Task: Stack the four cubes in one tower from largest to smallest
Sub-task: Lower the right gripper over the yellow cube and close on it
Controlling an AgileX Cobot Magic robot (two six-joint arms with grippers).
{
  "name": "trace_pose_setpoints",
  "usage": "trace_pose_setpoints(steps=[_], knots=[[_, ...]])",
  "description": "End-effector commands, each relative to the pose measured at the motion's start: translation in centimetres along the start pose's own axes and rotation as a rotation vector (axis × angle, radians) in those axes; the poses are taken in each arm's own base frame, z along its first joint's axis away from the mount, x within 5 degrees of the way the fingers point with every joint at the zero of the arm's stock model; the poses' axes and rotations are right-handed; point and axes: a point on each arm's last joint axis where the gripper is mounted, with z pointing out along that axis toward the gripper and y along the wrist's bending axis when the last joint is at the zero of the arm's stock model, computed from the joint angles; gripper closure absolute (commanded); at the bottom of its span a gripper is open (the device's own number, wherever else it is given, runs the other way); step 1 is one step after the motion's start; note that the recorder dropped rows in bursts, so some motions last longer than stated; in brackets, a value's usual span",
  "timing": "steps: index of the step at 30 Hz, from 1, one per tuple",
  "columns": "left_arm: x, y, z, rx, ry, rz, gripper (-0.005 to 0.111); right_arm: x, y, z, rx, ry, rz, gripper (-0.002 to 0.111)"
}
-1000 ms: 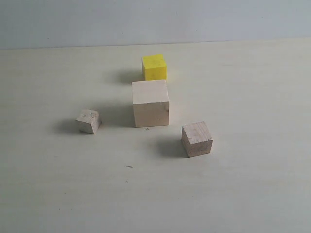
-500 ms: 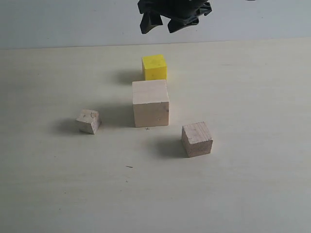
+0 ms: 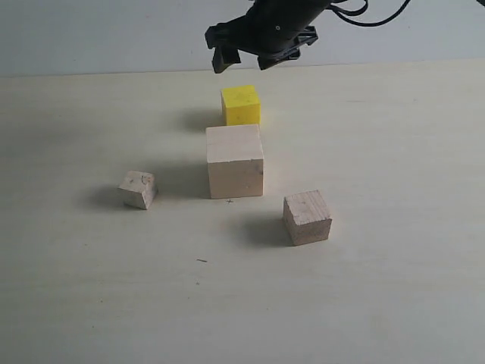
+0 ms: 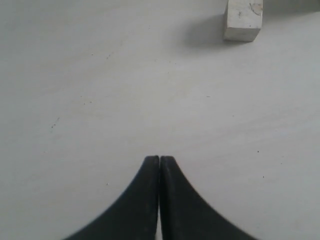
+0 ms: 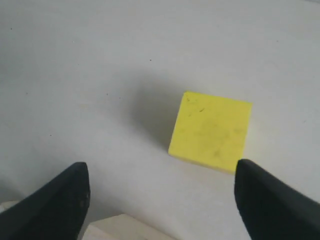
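Four cubes stand apart on the pale table. The large pale wooden cube [image 3: 235, 161] is in the middle, with the bright yellow cube [image 3: 241, 105] just behind it. The brownish wooden cube [image 3: 307, 217] sits to the front right, and the smallest pale cube [image 3: 139, 189] to the left. My right gripper [image 3: 244, 58] hangs open above and slightly behind the yellow cube [image 5: 211, 131], nothing between its fingers [image 5: 60, 200]. A corner of the large cube [image 5: 120, 229] shows below it. My left gripper [image 4: 159, 161] is shut and empty over bare table, with the smallest cube [image 4: 243, 19] far ahead.
The table [image 3: 394, 303] is a plain pale surface meeting a light wall [image 3: 91, 34] at the back. A small dark speck [image 3: 201, 261] lies near the front of the table.
My right gripper came into the exterior view from the top and has lowered toward the yellow cube. The cubes have not moved.
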Motion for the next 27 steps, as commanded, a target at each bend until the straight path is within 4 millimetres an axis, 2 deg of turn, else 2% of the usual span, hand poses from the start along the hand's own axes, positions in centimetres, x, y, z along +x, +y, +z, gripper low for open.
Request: trace_pose_setpoints(steps=[1,11,21,27], knots=[[-0.1,0.1,-0.1,-0.004,-0.021,-0.009,0.104,-0.8,-0.2,0.1,0.018,-0.079,-0.002,0.026],[-0.1,0.1,-0.1,-0.003,-0.024,-0.009,0.104,0.4,-0.8,2.7,0.005,-0.032,0.037,0.023],[-0.2,0.1,-0.1,-0.002,-0.036,-0.009,0.104,0.1,-1.4,4.1,0.022,-0.115,0.051,0.023],[-0.3,0.1,-0.1,-0.001,-0.041,-0.009,0.104,1.1,-2.0,6.2,0.03,-0.094,0.067,0.023]])
